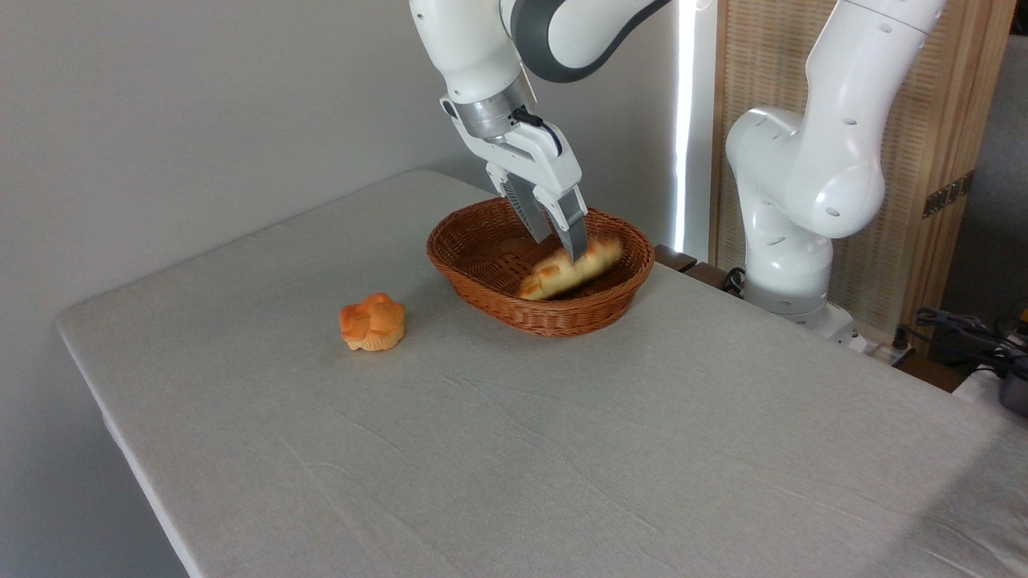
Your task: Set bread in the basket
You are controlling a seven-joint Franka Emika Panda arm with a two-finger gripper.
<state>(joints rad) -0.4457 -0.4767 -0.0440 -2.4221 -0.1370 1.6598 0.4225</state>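
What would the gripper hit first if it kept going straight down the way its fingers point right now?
Most likely the bread, which lies blurred in the basket right below the gripper. The fingers look spread and point down and slightly right at the loaf. From this one view, depth is hard to judge.

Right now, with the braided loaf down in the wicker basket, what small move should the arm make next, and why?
Probably lift the gripper straight up and clear. Its fingers look spread, and the braided loaf, blurred as if dropping, lies low inside the wicker basket, below the rim. The placement looks done, so rising vertically should avoid catching the loaf or the rim.
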